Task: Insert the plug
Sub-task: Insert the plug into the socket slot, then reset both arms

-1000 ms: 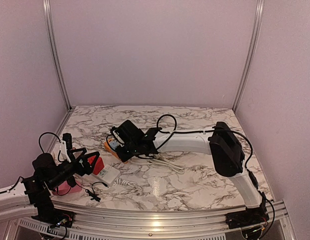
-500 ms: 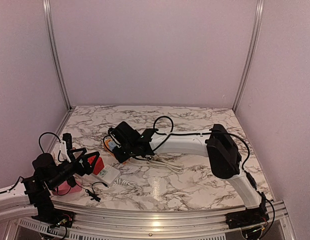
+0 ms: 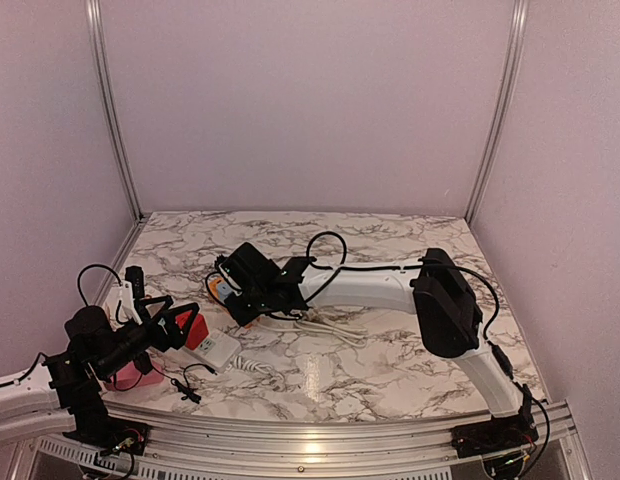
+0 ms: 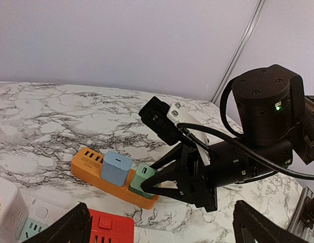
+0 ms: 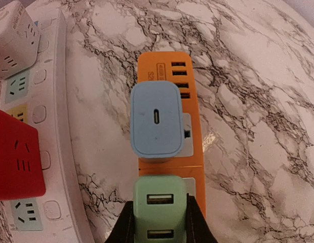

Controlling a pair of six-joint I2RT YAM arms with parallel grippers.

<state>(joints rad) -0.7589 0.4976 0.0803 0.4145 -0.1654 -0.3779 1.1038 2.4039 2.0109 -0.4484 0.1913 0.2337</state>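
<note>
The orange power strip (image 5: 162, 68) lies on the marble table, also seen in the left wrist view (image 4: 88, 162) and the top view (image 3: 218, 290). A blue charger (image 5: 156, 121) stands plugged in it. My right gripper (image 5: 160, 225) is shut on the green USB plug (image 5: 160, 210), which stands on the strip's socket right beside the blue charger (image 4: 115, 168). I cannot tell if it is fully seated. The left wrist view shows the green plug (image 4: 142, 178) between the black fingers (image 4: 169, 172). My left gripper (image 4: 162, 233) is open and empty at the near left (image 3: 180, 325).
A long white power strip (image 5: 50, 126) lies left of the orange one, carrying a white cube adapter (image 5: 15, 38) and a red cube adapter (image 5: 15, 157). A white cable (image 3: 330, 328) lies under the right arm. A pink object (image 3: 125, 378) sits by the left arm.
My right gripper has shifted a little to the left over the orange strip with the green plug in it. The left arm has not moved.
</note>
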